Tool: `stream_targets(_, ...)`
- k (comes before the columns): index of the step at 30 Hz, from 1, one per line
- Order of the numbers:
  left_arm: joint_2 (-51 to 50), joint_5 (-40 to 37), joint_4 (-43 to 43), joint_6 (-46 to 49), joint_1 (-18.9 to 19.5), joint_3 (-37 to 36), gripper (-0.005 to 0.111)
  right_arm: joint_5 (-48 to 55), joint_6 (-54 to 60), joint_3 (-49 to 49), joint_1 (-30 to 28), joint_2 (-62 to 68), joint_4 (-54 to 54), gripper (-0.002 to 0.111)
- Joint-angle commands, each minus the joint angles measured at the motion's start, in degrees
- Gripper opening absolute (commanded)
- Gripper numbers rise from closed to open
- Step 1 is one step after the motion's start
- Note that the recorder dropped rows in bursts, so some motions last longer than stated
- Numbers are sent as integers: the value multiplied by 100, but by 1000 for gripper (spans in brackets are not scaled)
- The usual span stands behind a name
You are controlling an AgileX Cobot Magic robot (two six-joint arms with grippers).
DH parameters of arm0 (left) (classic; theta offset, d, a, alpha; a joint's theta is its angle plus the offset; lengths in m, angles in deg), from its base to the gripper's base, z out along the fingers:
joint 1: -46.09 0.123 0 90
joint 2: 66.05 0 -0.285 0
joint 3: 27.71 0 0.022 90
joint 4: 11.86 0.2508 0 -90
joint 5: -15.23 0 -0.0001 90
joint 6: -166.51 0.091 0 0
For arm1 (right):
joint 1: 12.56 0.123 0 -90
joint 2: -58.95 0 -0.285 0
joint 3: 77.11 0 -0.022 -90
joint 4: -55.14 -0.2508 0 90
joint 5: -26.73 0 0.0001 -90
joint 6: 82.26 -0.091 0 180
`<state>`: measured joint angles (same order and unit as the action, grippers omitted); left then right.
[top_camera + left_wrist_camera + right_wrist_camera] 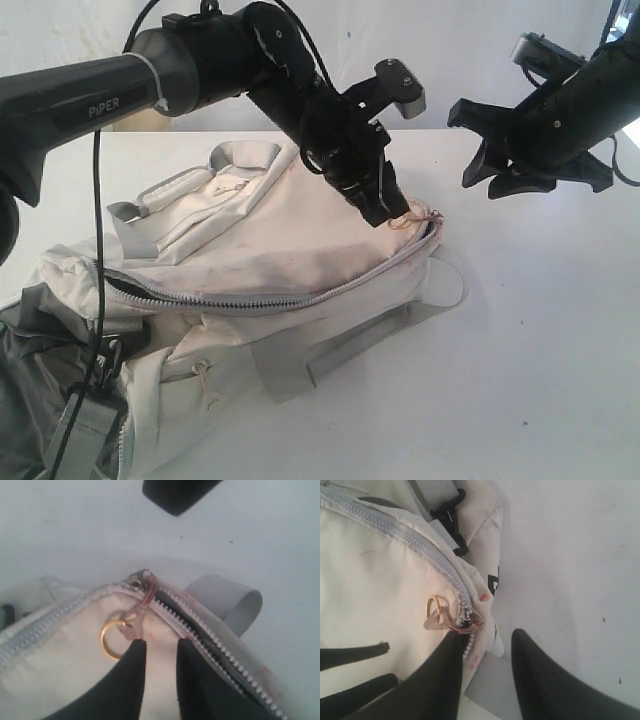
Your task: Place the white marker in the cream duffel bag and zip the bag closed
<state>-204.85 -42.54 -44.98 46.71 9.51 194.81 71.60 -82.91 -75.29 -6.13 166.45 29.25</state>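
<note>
Cream duffel bag (300, 255), soft and limp, is laid on table (540, 350), best taken by pink zipper pull (142, 605), where left end effector (160, 644) is held narrowly parted, empty; right end effector (463, 147) is held partly open.

matt cloth cream duffel bag (300, 250), shiny gold metal ring (103, 640), smooth white table (520, 350)
</note>
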Motion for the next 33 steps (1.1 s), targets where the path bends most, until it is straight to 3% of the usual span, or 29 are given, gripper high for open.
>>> stream_targets(1, -44, 280, -409, 1085, -28, 28, 39, 11, 64, 15, -21, -26, -3, 32)
stream_targets(7, -288, 373, -360, 1471, -69, 4, 46, 48, 208, 15, -21, -26, -3, 32)
stream_targets(18, -531, 1577, -448, 1666, -79, 4, 46, 101, 209, 15, -21, -26, 45, 32)
stream_targets(24, -719, 976, -670, 1761, -79, 4, 46, 60, 209, 15, -21, -26, 107, 32)
stream_targets(33, -752, 886, -1013, 2072, -79, 4, 46, -21, 209, 15, -21, -26, 101, 32)
